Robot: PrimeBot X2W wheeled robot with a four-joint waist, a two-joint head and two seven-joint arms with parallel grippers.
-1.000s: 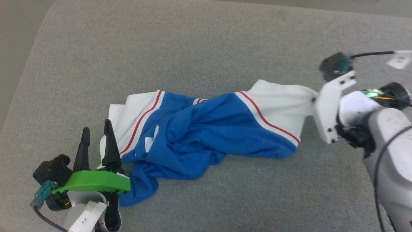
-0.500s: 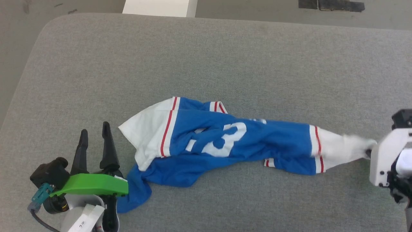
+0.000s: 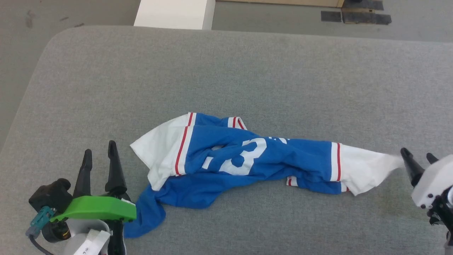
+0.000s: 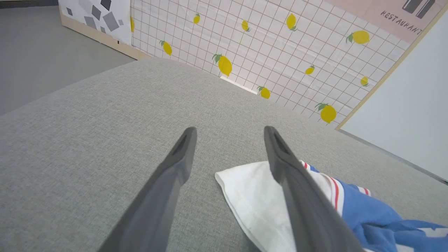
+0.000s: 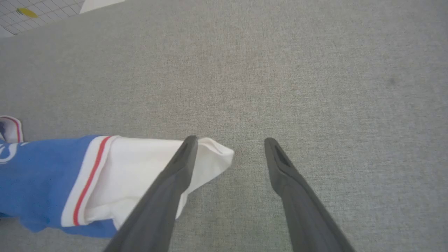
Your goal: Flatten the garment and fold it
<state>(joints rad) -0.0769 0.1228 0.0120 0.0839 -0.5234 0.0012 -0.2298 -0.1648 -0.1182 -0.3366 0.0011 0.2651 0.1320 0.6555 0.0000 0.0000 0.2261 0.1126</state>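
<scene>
Right end effector (image 3: 417,154) released garment (image 3: 269,159) sleeve, now parted beside it, left end effector (image 3: 99,148) parted, empty

The garment (image 3: 247,159) lies crosswise on the near half of the table (image 3: 226,71), stretched from left to right. The left gripper (image 3: 99,147) sits at the near left, just beside the garment's left-end sleeve (image 3: 155,156). A hem corner (image 3: 145,216) trails nearer, beside that gripper's base. The right gripper (image 3: 416,153) sits at the near right, with the right-end sleeve (image 3: 368,166) reaching its left finger. A box (image 3: 173,14) stands beyond the table's far edge.
</scene>
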